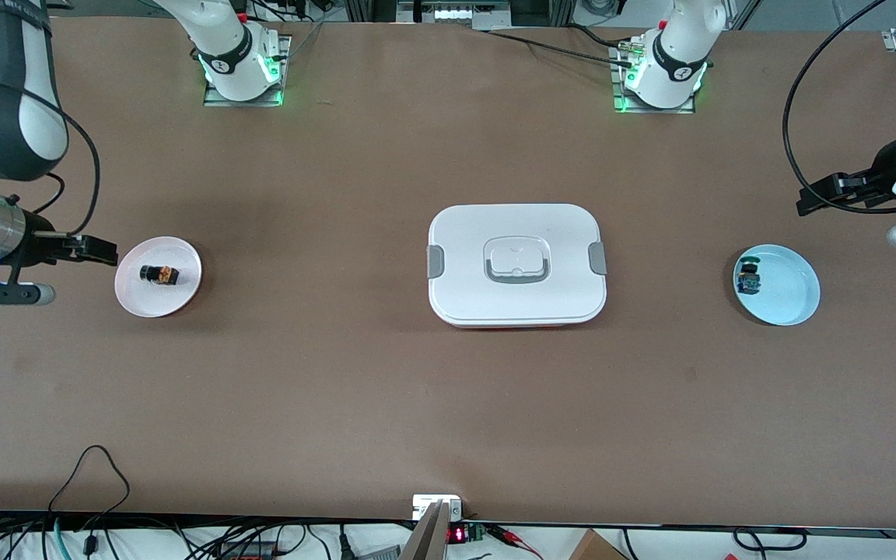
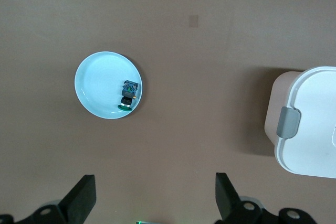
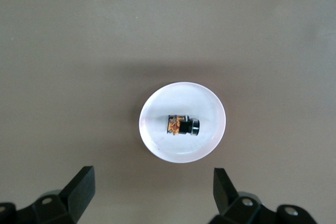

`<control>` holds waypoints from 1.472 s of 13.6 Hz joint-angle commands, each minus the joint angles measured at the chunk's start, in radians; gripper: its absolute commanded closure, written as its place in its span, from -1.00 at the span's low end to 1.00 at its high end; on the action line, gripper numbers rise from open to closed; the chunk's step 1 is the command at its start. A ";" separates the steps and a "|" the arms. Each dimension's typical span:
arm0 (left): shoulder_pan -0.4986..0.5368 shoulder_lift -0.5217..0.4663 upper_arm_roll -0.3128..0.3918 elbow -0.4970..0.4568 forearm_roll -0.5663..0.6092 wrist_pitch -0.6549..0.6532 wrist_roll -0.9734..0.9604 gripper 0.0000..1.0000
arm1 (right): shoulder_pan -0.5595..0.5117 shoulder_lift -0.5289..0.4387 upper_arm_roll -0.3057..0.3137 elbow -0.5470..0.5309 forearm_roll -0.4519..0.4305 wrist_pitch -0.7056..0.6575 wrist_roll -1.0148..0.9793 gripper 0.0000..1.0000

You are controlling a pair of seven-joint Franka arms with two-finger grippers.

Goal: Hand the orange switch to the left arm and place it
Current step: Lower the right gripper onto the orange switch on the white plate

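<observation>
The orange switch (image 1: 159, 274) lies on its side on a small white plate (image 1: 176, 257) toward the right arm's end of the table. The right wrist view shows the switch (image 3: 182, 125) in the middle of the plate (image 3: 184, 98). My right gripper (image 1: 99, 250) hangs open and empty over the table just outside that plate's edge, its fingers spread wide (image 3: 152, 174). The white box (image 1: 463, 233) with grey clips sits mid-table between the two plates. My left gripper (image 1: 807, 202) is open and empty (image 2: 155, 179) over bare table beside a light blue plate (image 1: 794, 292).
A small blue-and-green component (image 1: 748, 278) lies at the rim of the blue plate (image 2: 100, 87), also in the left wrist view (image 2: 128, 94), with the box corner (image 2: 315, 124) at that view's edge. Cables and electronics line the table edge nearest the camera.
</observation>
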 commanded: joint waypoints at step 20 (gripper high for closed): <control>0.006 0.005 -0.004 0.014 0.005 -0.011 -0.002 -1.00 | -0.091 0.217 0.013 -0.439 -0.001 0.644 -0.025 -0.99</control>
